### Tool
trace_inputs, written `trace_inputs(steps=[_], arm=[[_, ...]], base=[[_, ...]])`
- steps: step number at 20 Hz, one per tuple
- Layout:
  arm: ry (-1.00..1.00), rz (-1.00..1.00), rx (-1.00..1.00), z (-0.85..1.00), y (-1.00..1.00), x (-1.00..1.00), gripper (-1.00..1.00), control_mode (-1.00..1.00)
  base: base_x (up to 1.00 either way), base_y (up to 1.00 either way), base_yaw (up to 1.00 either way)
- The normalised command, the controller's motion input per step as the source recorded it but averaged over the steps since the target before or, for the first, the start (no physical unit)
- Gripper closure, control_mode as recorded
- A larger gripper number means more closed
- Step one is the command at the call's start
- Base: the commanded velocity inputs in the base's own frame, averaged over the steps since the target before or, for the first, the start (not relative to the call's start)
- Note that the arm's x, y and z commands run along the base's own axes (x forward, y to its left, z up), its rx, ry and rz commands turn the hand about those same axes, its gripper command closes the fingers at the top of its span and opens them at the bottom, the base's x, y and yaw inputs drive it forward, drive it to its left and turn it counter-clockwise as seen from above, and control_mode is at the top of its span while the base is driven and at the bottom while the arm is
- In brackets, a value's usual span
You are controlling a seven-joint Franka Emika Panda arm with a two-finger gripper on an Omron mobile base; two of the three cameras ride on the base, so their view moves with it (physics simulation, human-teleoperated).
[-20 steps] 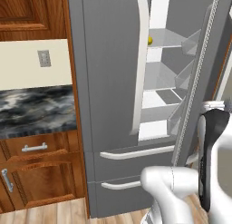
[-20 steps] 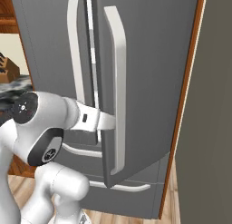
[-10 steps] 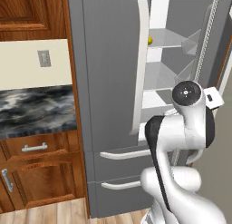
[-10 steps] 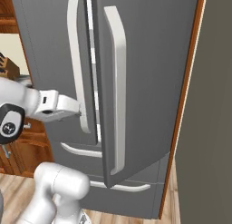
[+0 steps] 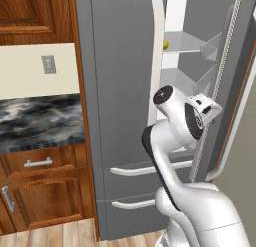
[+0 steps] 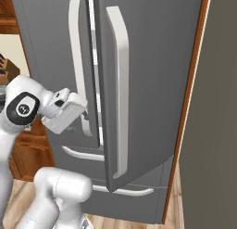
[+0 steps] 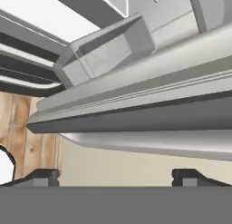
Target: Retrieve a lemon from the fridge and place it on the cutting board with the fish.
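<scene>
The grey fridge (image 5: 120, 91) stands with its right door ajar, showing white shelves inside. The lemon (image 5: 165, 43), small and yellow, peeks out on an upper shelf just behind the left door's white handle (image 5: 158, 56). My gripper (image 5: 212, 111) is at mid height by the open door's edge, well below the lemon. In the right base view the gripper (image 6: 84, 113) is beside the lower end of the left handle (image 6: 76, 61). The hand view shows the fingertips (image 7: 43, 175) far apart with nothing between them, facing the door edge and a door bin (image 7: 104, 51). The cutting board and fish are out of view.
Wooden cabinets and a drawer (image 5: 40, 163) with metal handles stand left of the fridge under a dark marble counter (image 5: 35, 121). A wall outlet (image 5: 48, 64) is above it. A grey panel (image 6: 213, 130) rises at the right. The open door (image 6: 152, 84) juts toward me.
The arm has folded up in front of the fridge, bringing the hand from the right door's handle to the door gap at mid height. The jaws widened a little.
</scene>
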Motion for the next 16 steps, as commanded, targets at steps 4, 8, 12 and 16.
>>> trace_inputs(steps=[4,8,12,16], arm=[[0.61,0.00,-0.15,-0.06,-0.21,0.42,-1.00,-1.00],[0.46,0.01,-0.10,-0.36,-0.18,0.04,-1.00,-1.00],[0.36,0.07,-0.10,-0.53,-0.06,0.00,-1.00,-1.00],[0.05,0.09,-0.02,-0.19,-0.01,0.05,-1.00,-1.00]], base=[[0.00,0.00,0.00],[0.00,0.00,0.00],[0.00,0.00,0.00],[0.00,0.00,0.00]])
